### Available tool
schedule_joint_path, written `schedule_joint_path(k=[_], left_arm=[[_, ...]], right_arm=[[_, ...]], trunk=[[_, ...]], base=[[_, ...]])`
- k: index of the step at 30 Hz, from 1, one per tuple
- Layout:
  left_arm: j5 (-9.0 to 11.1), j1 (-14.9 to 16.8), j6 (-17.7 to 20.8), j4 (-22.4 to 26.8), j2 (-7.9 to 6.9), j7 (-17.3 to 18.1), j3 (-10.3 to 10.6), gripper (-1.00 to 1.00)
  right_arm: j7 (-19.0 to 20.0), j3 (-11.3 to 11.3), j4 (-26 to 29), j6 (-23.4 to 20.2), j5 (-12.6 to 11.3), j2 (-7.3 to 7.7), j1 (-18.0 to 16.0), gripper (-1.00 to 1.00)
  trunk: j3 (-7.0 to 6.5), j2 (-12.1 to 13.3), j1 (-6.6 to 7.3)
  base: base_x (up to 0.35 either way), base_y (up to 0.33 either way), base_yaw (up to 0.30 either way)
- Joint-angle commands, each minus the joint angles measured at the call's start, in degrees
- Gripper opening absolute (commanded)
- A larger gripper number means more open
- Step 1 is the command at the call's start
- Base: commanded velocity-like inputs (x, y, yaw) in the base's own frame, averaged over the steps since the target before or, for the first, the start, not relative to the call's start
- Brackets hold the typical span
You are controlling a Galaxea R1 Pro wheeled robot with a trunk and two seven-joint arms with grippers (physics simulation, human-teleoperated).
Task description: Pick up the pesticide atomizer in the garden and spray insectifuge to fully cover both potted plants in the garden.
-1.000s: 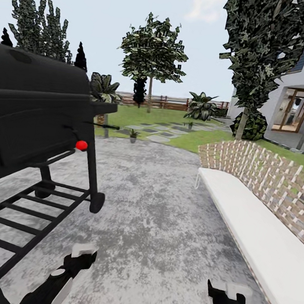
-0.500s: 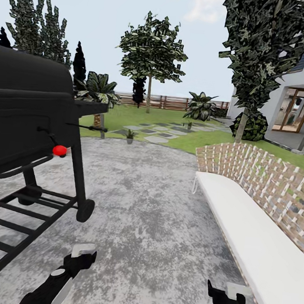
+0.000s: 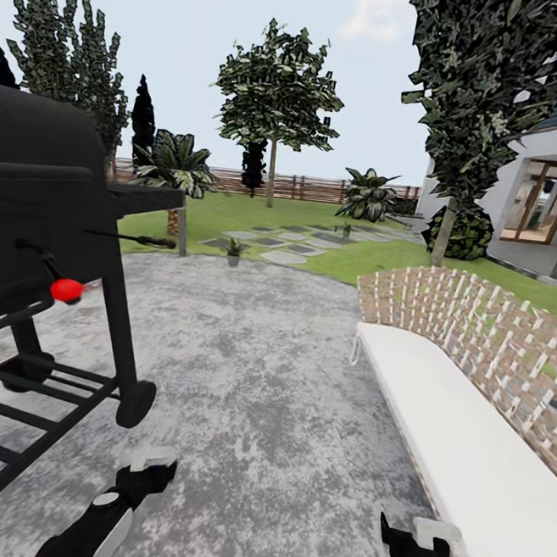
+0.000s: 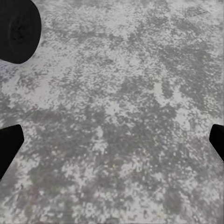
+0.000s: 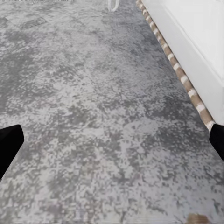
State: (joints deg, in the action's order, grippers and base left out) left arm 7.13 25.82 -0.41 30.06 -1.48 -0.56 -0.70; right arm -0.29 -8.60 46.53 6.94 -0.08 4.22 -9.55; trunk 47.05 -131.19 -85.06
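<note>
2 potted plants: one (image 3: 233,251) at patio edge, other (image 3: 346,229) farther by stepping stones, each in grey pot. Left claw (image 3: 151,468) & right claw (image 3: 412,530) both spread wide, empty, over paving.

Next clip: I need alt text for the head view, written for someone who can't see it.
Grey paved patio stretches ahead to a lawn with stepping stones; one small potted plant stands at the patio's edge, another farther off by the stones. A black grill stands at left, a white-cushioned wicker bench at right. Both grippers, left and right, are empty.
</note>
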Motion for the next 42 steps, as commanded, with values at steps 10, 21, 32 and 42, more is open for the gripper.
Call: schedule_joint_path(k=[10,21,32,42], left_arm=[[0.68,0.02,-0.03,0.0,-0.42,-0.06,0.09,1.0],[0.69,0.02,-0.02,0.0,-0.45,-0.06,0.16,1.0],[0.69,0.02,-0.01,0.0,-0.52,-0.06,0.1,1.0],[0.69,0.02,0.06,0.0,-0.61,-0.06,0.08,1.0]], right_arm=[[-0.04,-0.01,-0.03,0.17,-0.01,0.0,-0.03,1.0],[-0.05,-0.01,-0.03,0.17,0.03,0.0,-0.03,1.0],[-0.12,-0.01,-0.03,0.17,0.05,0.0,-0.03,1.0],[-0.28,-0.01,-0.03,0.17,0.08,0.0,-0.03,1.0]], trunk=[[0.06,-0.02,-0.02],[0.06,-0.02,-0.02],[0.06,-0.02,-0.02],[0.06,-0.02,-0.02]], base=[[0.331,-0.007,0.0],[0.332,0.0,0.0],[0.332,0.0,0.0],[0.332,0.0,0.0]])
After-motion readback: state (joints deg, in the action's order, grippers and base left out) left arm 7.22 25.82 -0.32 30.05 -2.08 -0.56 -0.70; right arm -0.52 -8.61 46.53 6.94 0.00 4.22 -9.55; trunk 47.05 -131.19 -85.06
